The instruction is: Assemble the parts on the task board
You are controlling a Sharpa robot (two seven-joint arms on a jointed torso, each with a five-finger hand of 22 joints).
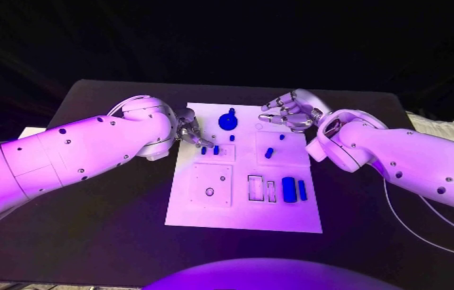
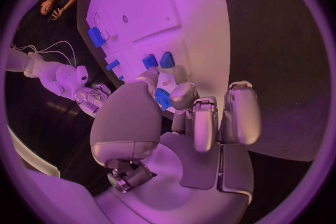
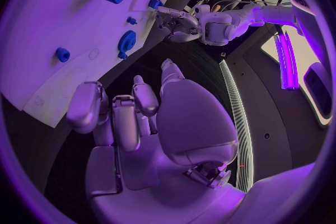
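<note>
Parts sit in a pair on the task board, just right of your left hand, which is closed. Reach in slowly and pinch one squarely. Your right hand hovers far-right, fingers curled, grasping nothing.

Robot lab / demo room, dark, lit w/ coloured light. Evidence: black table w/ a white task board holding small blue parts, i.e. a test fixture, not home or office. Two white arms over it. Right wrist view: light strip across the room, dark floor w/ a pale curved line, stands and cables behind.
</note>
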